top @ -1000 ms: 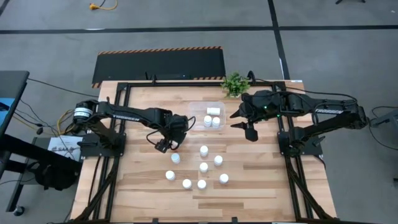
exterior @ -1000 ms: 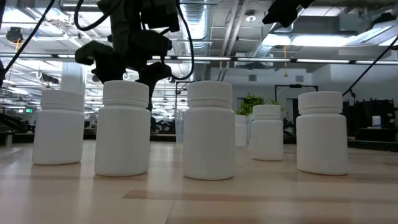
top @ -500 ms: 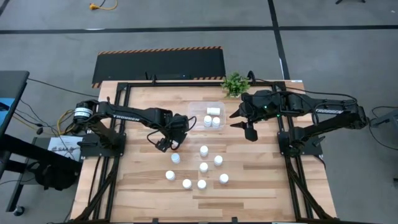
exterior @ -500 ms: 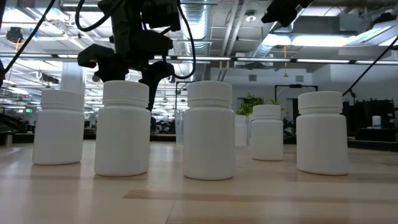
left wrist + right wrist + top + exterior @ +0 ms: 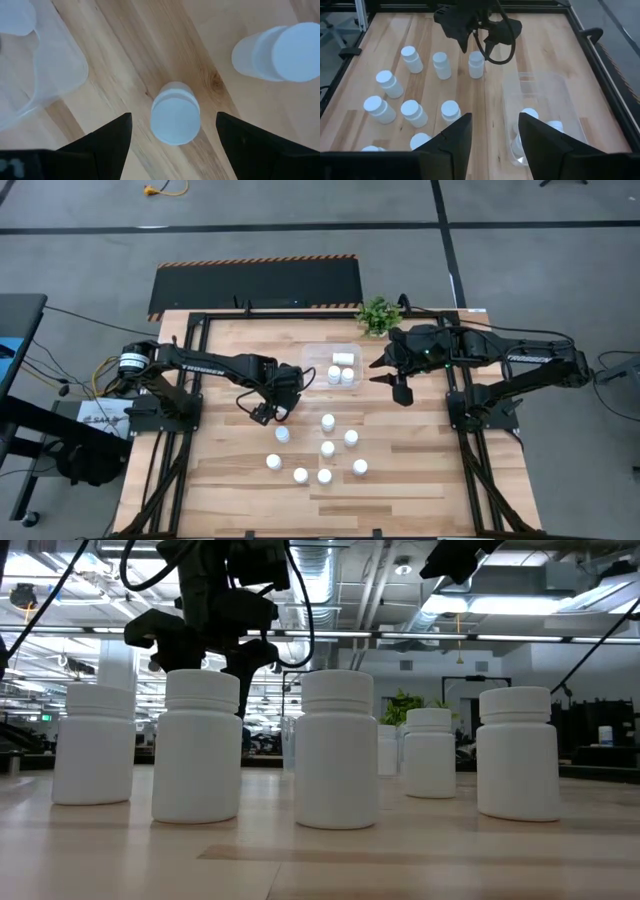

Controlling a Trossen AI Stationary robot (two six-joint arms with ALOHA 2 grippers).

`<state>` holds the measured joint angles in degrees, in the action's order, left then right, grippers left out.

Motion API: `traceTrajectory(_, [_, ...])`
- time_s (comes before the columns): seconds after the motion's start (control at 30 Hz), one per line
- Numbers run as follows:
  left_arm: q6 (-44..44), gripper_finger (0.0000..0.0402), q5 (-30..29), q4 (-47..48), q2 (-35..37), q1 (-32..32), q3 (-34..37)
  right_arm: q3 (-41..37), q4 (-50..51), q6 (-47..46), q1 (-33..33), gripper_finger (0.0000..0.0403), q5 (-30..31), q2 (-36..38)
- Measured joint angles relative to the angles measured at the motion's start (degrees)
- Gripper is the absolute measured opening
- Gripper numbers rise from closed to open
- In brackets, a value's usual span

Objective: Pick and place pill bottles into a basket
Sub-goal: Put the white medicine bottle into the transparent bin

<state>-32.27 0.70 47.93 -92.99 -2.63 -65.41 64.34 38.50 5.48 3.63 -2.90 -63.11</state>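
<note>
The left gripper hangs wide open right above one white pill bottle standing on the desk, near the clear basket. The right gripper waits part open to the right of the basket.

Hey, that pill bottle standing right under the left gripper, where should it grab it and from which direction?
Come straight down from above. The pill bottle stands upright, cap up, centred between the open fingers of the left gripper. Close on the round side wall just below the cap; a cylinder grips equally from any side. The clear bin and the neighbouring bottle stand apart from it.
</note>
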Motion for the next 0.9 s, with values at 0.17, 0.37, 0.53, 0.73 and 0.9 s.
traceTrajectory(0.17, [-0.13,0.0279,0.01,0.13,0.0,0.07,0.0,0.0,0.0,-0.07,0.75,0.0153,0.0,0.0])
traceTrajectory(0.37, [-0.1,0.0279,0.72,0.5,-1.68,0.05,0.08,0.0,-0.07,-0.04,1.1,0.0149,-0.02,0.0])
traceTrajectory(0.53, [0.04,0.0279,2.55,0.32,-3.43,0.04,0.07,0.02,-0.26,-0.05,1.1,0.0146,-0.02,0.0])
traceTrajectory(0.73, [-0.49,0.0279,3.0,0.03,-3.72,-0.31,0.07,0.02,-0.26,-0.04,1.1,0.0146,-0.02,0.0])
traceTrajectory(0.9, [-1.25,0.0279,3.01,-0.46,-3.72,-0.33,0.06,0.02,-0.31,-0.04,1.1,0.0142,-0.02,0.0])
